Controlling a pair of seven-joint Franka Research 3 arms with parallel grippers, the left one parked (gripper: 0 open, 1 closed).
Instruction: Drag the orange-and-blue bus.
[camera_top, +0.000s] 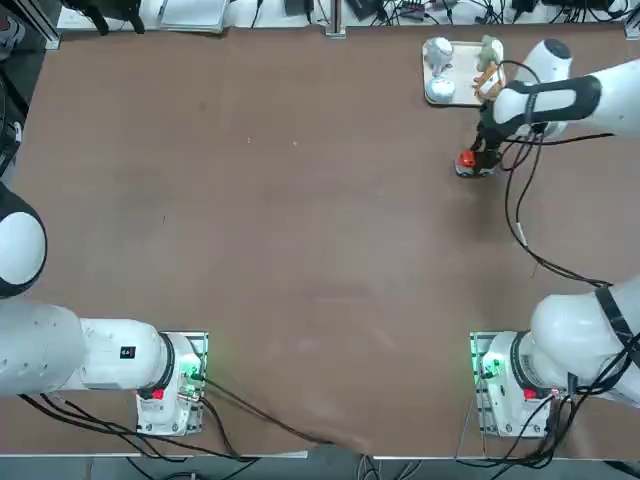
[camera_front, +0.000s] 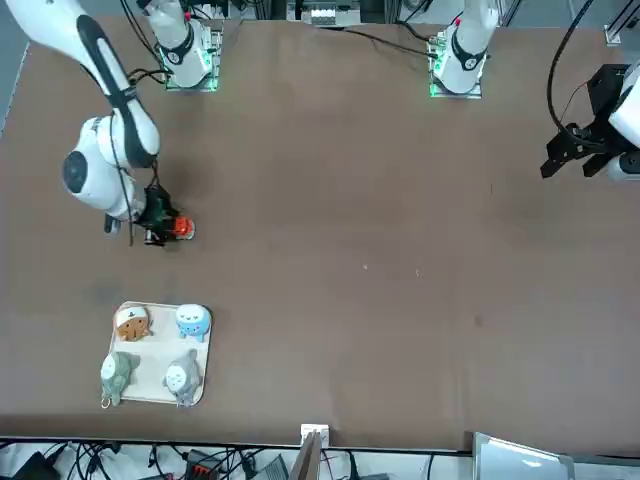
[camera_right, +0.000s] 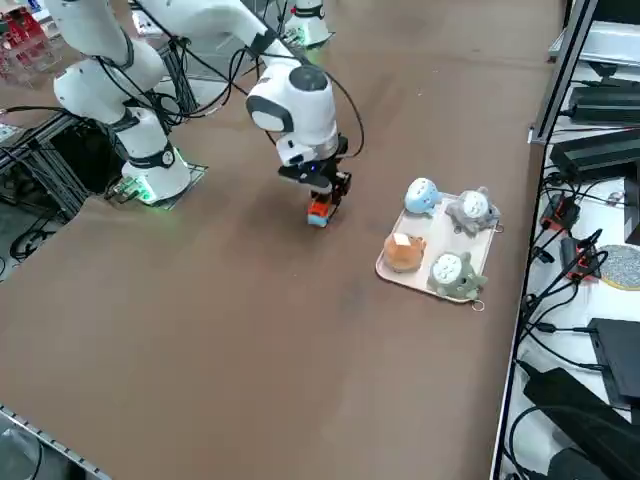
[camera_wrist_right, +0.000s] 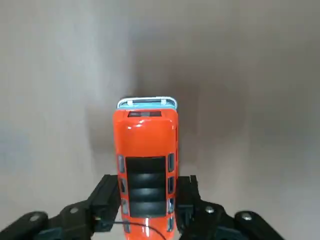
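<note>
The right gripper (camera_wrist_right: 147, 200) is clamping the rear sides of the orange-and-blue bus (camera_wrist_right: 146, 165), which is standing on the brown tabletop (camera_top: 300, 230); no readable writing is showing.

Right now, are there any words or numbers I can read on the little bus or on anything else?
None can be read.
Orange-and-blue bus, between the right tool's fingers: only dark windows and roof panels.
Tray and its four figurines: no writing.
Left arm base: a small dark mark, too small to read.
</note>
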